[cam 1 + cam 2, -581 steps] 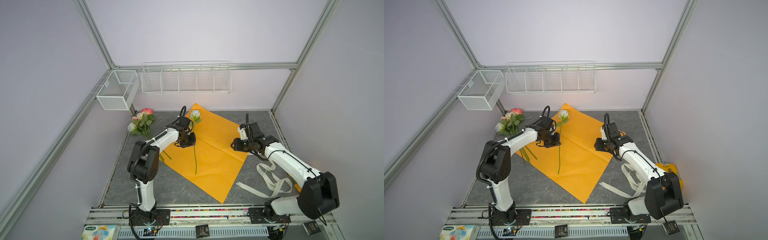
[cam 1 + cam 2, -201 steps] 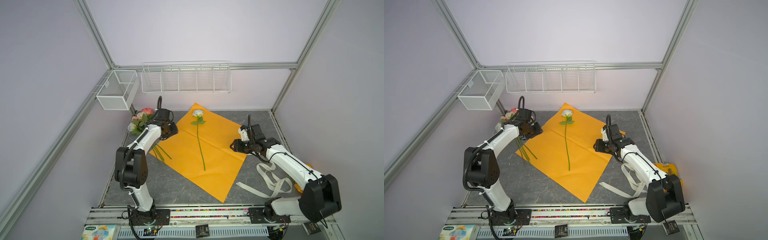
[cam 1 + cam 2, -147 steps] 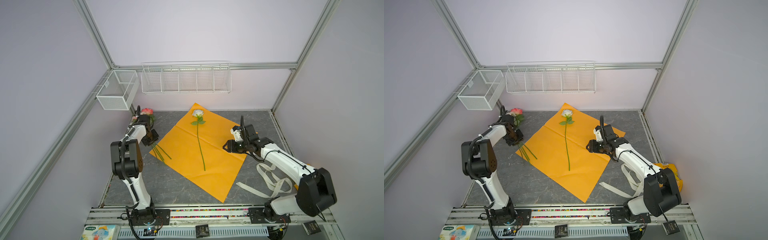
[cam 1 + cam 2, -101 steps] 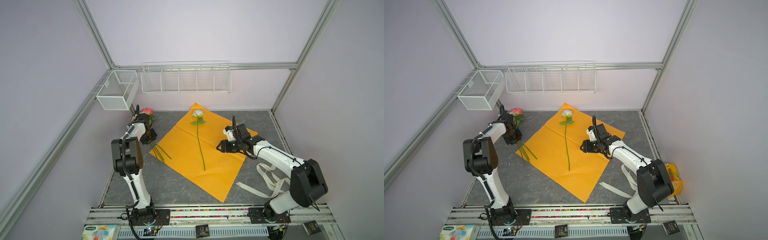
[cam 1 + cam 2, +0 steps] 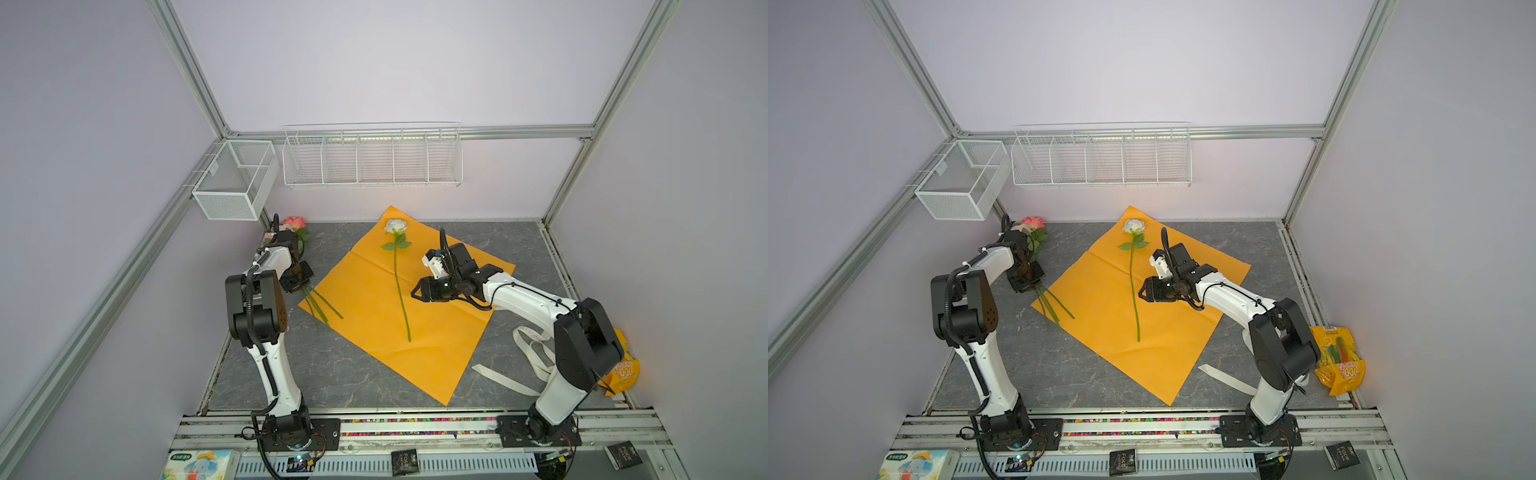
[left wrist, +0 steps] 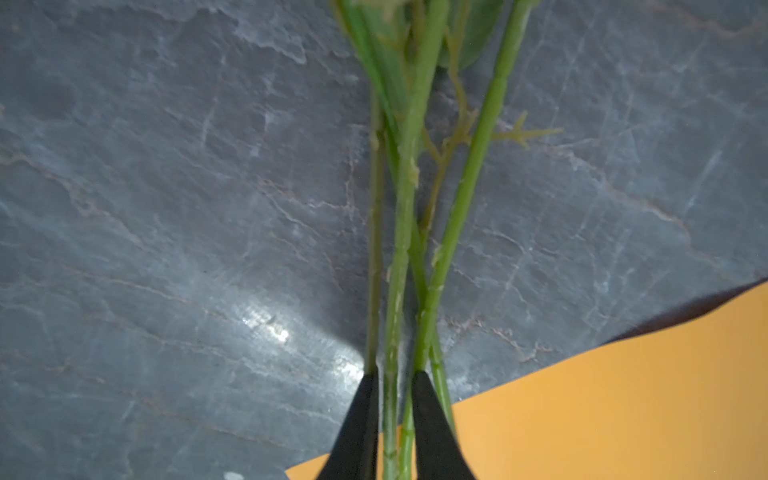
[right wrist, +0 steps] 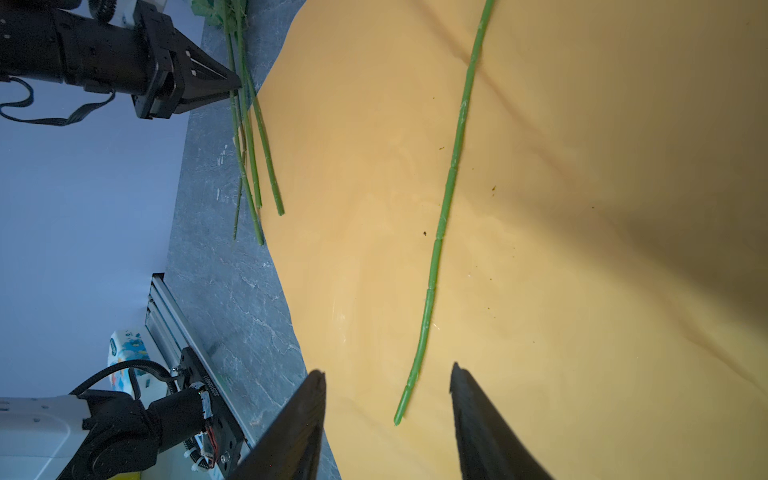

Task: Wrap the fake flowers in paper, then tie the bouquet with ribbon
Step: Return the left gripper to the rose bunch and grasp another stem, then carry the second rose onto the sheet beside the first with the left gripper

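The bouquet of fake flowers (image 5: 294, 222) (image 5: 1032, 222) lies at the back left, its pink head near the wall. Its long green stems (image 6: 405, 208) (image 7: 249, 137) reach the corner of the orange sheet (image 5: 374, 332) (image 5: 1100, 299). My left gripper (image 5: 304, 286) (image 5: 1036, 284) (image 6: 395, 374) is shut on two of these stems. A single white rose (image 5: 395, 226) (image 5: 1133, 226) lies on the sheet. My right gripper (image 5: 413, 293) (image 5: 1140, 293) (image 7: 387, 370) hovers open just right of its stem (image 7: 449, 183), holding nothing.
A cream ribbon (image 5: 498, 376) (image 5: 1225, 378) lies on the grey floor by the right arm's base. A yellow snack pouch (image 5: 1339, 361) sits at the far right. Two white wire baskets (image 5: 372, 160) (image 5: 235, 178) hang on the back and left walls.
My left gripper left the sheet, went to the bouquet at the back left and closed on its stems. My right gripper moved left over the sheet toward the white rose's stem.
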